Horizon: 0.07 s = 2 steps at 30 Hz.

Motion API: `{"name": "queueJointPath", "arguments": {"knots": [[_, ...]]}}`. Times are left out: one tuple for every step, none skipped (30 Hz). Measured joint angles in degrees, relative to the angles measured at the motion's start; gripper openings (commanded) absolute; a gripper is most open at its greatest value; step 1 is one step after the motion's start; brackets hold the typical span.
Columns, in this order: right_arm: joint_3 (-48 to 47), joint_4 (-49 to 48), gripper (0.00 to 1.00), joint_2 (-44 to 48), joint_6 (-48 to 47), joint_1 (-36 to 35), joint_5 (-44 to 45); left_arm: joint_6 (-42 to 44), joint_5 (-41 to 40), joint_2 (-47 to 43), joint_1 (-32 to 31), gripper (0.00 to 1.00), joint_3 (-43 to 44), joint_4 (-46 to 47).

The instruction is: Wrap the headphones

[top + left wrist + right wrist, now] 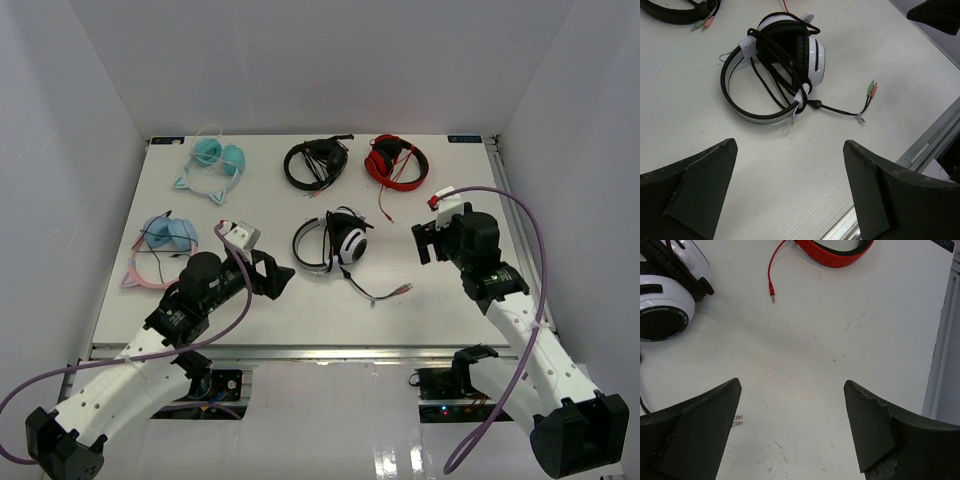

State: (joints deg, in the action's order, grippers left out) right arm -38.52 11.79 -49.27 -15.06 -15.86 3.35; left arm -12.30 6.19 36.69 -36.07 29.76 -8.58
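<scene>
**Item:** the headphones (335, 243), white with black pads.

**Location:** middle of the table (420, 325), between my two grippers and touching neither.

**Condition:** the cable is looped several times across the headband and earcup. A short tail (837, 110) lies free on the table, ending in green and pink plugs (871, 90).

**Left gripper** (790, 145): fingers spread wide, nothing between them, hovering on the near side of the headband.

**Right gripper** (790, 385): fingers wide apart, empty, off to the right of the earcup. The plug tips peek out beside one finger.

**Hazards, as I judge them:**
1. The loops look slack. If I nudge the headband, they may slide off and the wrap comes undone.
2. The tail is thin and lies flat. A pinch may close on nothing or scrape the tabletop.
3. The headset looks light. Pulling the tail with one hand may drag the whole set unless my other hand pins it.
4. The red headphones (835, 252) trail their own red lead (771, 275) close to my right fingers. I could snag the wrong cable.
</scene>
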Motion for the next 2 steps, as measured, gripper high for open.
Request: {"name": "queueJointPath", "arguments": {"knots": [[0.7, -0.7, 0.90, 0.4, 0.6, 0.0, 0.7, 0.1, 0.2, 0.0, 0.0, 0.98, 0.0, 0.0], [1.4, -1.3, 0.90, 0.9, 1.0, 0.0, 1.4, 0.1, 0.4, 0.0, 0.0, 0.98, 0.0, 0.0]]}}
